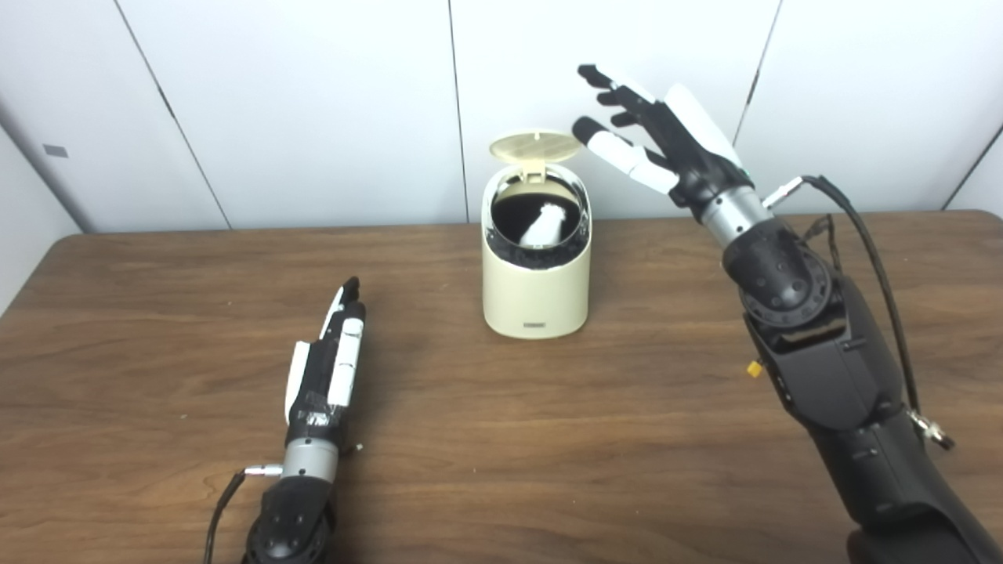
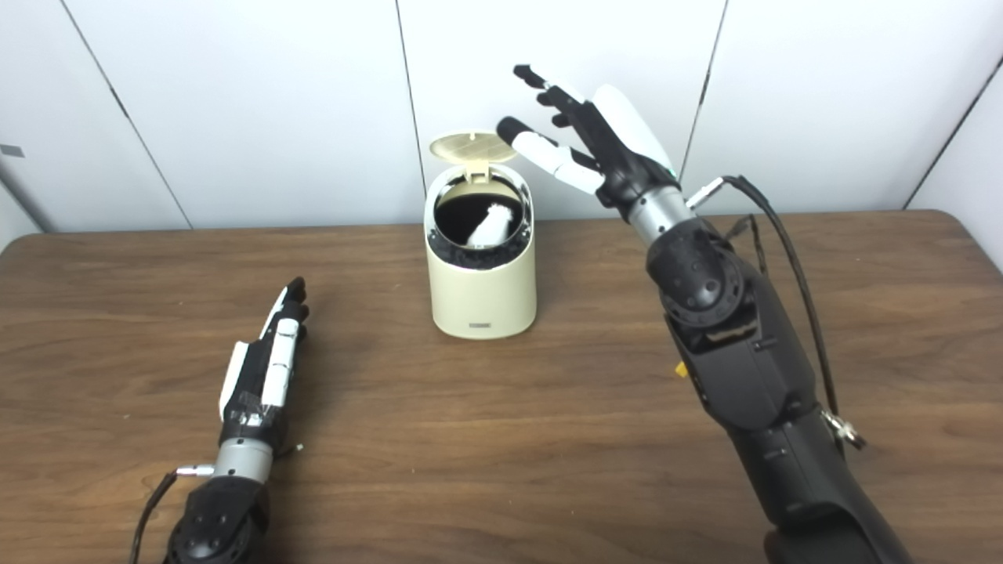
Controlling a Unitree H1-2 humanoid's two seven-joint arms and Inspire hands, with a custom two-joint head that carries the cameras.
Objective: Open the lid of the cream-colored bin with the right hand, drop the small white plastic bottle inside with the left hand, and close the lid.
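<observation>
The cream-colored bin (image 1: 536,294) stands upright at the middle of the wooden table, its round lid (image 1: 535,146) tipped up and back on its hinge. Inside the dark opening lies the small white plastic bottle (image 1: 544,224), leaning to the right. My right hand (image 1: 654,137) hovers in the air just right of the raised lid, open with fingers spread, its nearest fingertip close to the lid's edge; contact cannot be told. My left hand (image 1: 329,360) hovers above the table to the bin's front left, open and empty, fingers straight and pointing away.
The brown wooden table (image 1: 501,439) stretches wide around the bin. White wall panels (image 1: 313,102) rise right behind its far edge. A black cable (image 1: 870,258) loops off my right forearm.
</observation>
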